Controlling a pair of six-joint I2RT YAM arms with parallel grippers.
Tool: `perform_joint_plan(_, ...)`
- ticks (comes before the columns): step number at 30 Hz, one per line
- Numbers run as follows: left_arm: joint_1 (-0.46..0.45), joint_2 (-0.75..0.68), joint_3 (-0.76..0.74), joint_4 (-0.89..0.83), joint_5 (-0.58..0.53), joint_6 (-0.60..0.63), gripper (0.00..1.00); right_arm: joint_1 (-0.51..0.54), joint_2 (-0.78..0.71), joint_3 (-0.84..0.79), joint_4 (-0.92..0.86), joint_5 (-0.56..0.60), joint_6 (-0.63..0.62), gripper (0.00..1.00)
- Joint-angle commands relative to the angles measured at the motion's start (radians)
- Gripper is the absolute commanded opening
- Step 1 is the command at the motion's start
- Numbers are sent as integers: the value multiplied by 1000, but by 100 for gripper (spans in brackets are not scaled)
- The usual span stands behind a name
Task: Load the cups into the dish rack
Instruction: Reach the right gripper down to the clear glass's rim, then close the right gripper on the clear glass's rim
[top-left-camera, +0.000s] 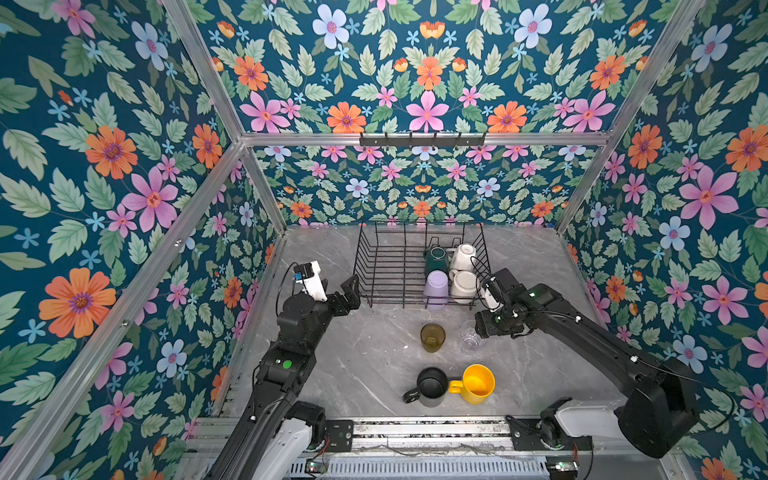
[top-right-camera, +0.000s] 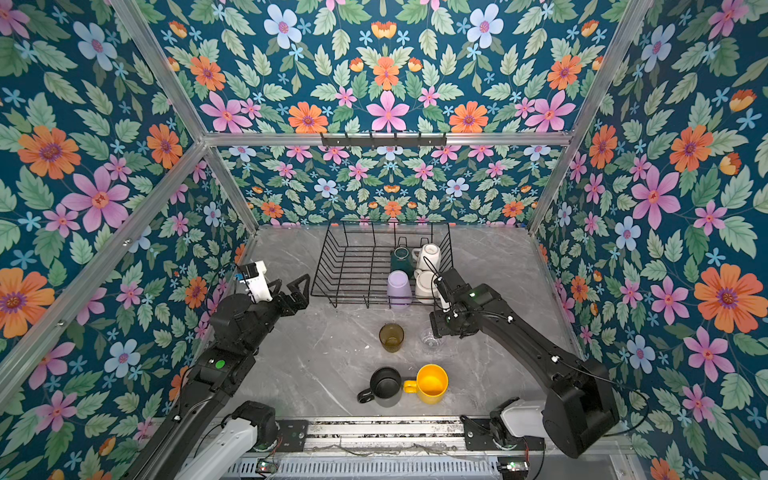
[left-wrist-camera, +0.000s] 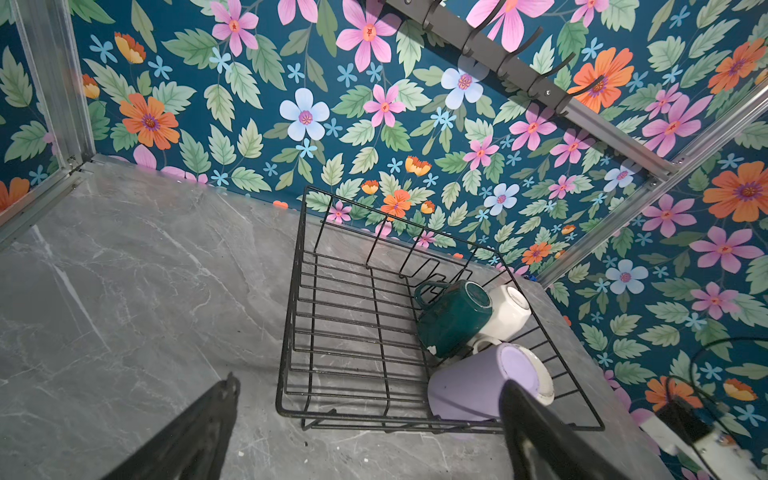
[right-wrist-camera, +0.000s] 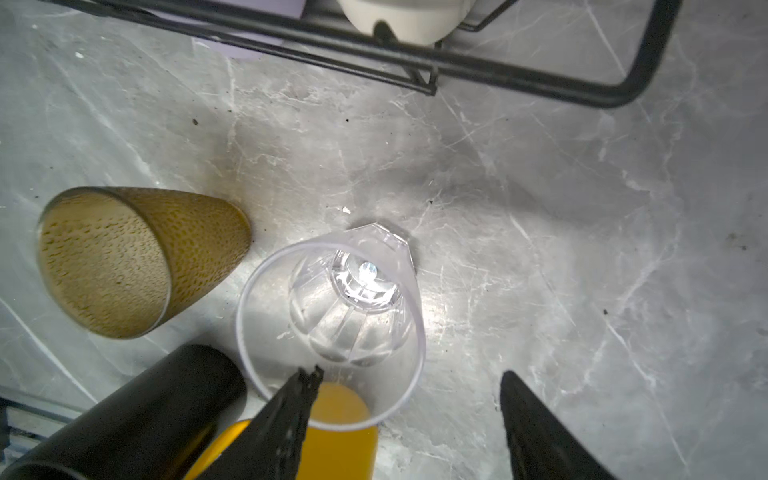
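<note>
The black wire dish rack (top-left-camera: 365, 266) stands at the back and holds a dark-green mug (top-left-camera: 436, 258), a white mug (top-left-camera: 462, 255), a lilac tumbler (top-left-camera: 436, 286) and a cream mug (top-left-camera: 464, 286), all upside down. On the table in front stand an amber glass (top-left-camera: 432, 337), a clear glass (top-left-camera: 471, 338), a black mug (top-left-camera: 431, 386) and a yellow mug (top-left-camera: 478, 384). My right gripper (right-wrist-camera: 407, 372) hangs open over the clear glass (right-wrist-camera: 332, 316), one finger inside its rim and the other outside. My left gripper (top-left-camera: 351, 291) is open and empty beside the rack's left front corner (left-wrist-camera: 291, 332).
A black hook rail (top-left-camera: 422, 139) is fixed high on the back wall. Aluminium frame posts and flowered walls close in the grey marble table (top-left-camera: 332, 365) on three sides. The amber glass (right-wrist-camera: 124, 266) stands close beside the clear glass.
</note>
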Motion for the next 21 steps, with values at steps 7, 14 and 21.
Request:
perform_joint_plan(7, 3, -15, 16, 14, 7, 2, 100, 0, 110, -33, 142, 24, 31, 56)
perform_joint_plan(14, 2, -10, 18, 15, 5, 0, 100, 0, 131, -58, 162, 52, 26, 43)
perform_joint_plan(21, 2, -2, 20, 18, 9, -2, 100, 1, 135, -73, 159, 67, 17, 33)
